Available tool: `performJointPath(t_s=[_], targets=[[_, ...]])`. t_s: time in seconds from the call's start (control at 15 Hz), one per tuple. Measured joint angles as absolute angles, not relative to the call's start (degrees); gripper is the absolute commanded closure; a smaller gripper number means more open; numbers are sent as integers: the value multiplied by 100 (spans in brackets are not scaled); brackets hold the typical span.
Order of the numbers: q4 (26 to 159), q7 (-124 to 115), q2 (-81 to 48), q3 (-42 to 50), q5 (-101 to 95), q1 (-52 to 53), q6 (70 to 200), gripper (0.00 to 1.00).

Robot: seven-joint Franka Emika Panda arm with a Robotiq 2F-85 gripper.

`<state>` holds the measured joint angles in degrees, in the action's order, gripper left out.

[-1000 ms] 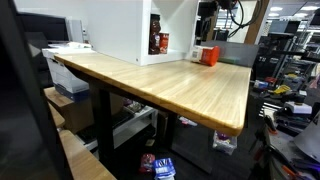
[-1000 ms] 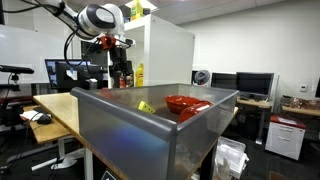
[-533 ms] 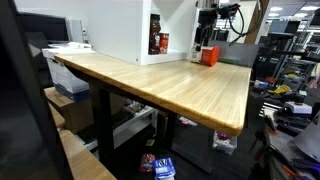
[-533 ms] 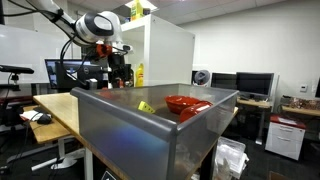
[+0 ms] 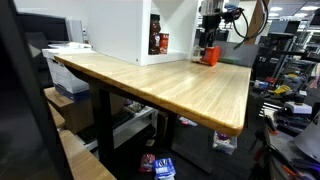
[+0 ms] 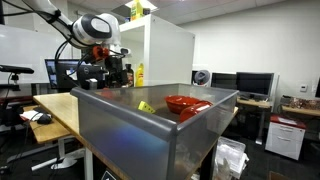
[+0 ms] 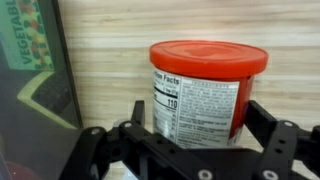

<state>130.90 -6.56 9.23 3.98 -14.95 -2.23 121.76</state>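
Our gripper (image 7: 203,140) is wide open, a finger on each side of the tub (image 7: 208,90) (no squeeze), so the tub lies on its side on the table (image 7: 110,40) by itself.

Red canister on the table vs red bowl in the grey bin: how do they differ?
The red canister lies on its side with a lid on; the red bowl is low, wide and open. The canister carries a white printed label; the bowl shows none. The canister sits on the wooden table; the bowl lies in the grey bin. Both are red.
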Motion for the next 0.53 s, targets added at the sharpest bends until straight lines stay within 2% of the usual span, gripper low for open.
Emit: performJointPath(t_s=[0.53], targets=[[13437,-634,1227,418,-1495,-223,12176,0]])
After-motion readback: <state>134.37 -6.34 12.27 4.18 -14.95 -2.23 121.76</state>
